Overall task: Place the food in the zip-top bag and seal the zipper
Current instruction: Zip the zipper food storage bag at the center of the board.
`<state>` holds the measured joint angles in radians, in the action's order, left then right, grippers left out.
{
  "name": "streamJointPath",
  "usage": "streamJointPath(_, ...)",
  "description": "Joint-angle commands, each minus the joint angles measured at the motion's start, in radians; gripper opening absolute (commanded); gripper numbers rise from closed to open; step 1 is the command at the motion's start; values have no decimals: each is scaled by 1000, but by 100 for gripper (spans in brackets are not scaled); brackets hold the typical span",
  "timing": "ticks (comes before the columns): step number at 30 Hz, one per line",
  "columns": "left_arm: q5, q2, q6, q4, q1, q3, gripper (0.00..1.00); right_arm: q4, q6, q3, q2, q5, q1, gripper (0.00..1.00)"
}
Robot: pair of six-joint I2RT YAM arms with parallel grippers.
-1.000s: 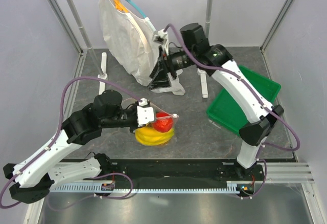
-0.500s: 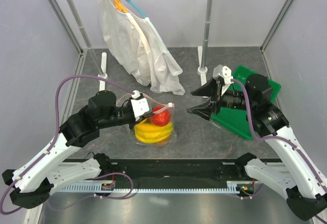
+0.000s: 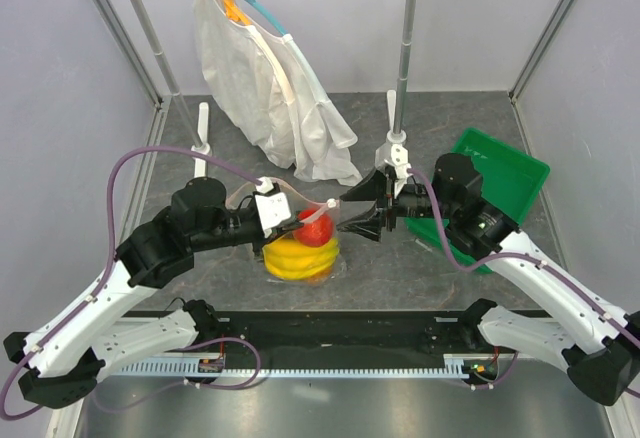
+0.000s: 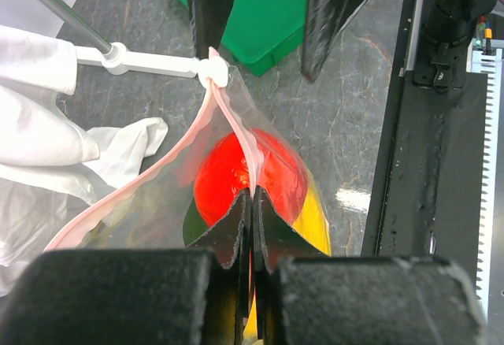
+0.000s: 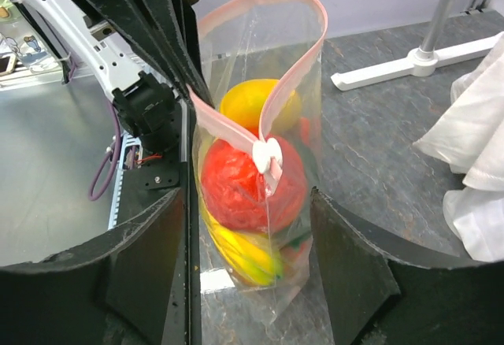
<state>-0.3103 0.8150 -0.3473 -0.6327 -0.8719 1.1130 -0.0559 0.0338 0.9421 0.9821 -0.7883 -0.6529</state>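
Far left: clamps the left gripper point(image 4: 250, 203) fully onto the zipper point(image 4: 236, 136), so as to hold the bag point(image 3: 300, 248) hanging above the table point(image 3: 390, 263) with the strip taut. Inside, already loaded: red and yellow food point(image 5: 250, 183). At the strip's free end, a white slider point(image 5: 266, 154), presented rightward. To the right: spreads the right gripper point(image 3: 342, 212) wide, empty, straddling that end, likely to catch the slider and draw the part-open mouth shut.
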Motion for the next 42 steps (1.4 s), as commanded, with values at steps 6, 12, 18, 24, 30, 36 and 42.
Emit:
streamJointPath(6, -59, -37, 8, 51, 4, 1, 2, 93, -26, 15, 70, 21, -25, 68)
streamJointPath(12, -78, -42, 2, 50, 2, -2, 2, 131, 15, 12, 99, 18, -27, 67)
streamJointPath(18, -89, -37, 1, 51, 2, -4, 2, 163, 32, 26, 130, 3, -57, 61)
streamJointPath(24, -58, -34, 22, 48, 4, -2, 2, 120, -6, 32, 126, -9, -71, 23)
streamJointPath(30, -38, -30, 39, 28, 4, 24, 33, 68, -74, 43, 70, 67, -73, 0)
streamJointPath(36, -64, 47, 41, -5, 7, 171, 49, 27, -136, 47, 49, 83, -71, 0)
streamJointPath(42, -154, 159, -16, -47, 5, 263, 48, 30, -170, 49, 40, 84, -71, 0)
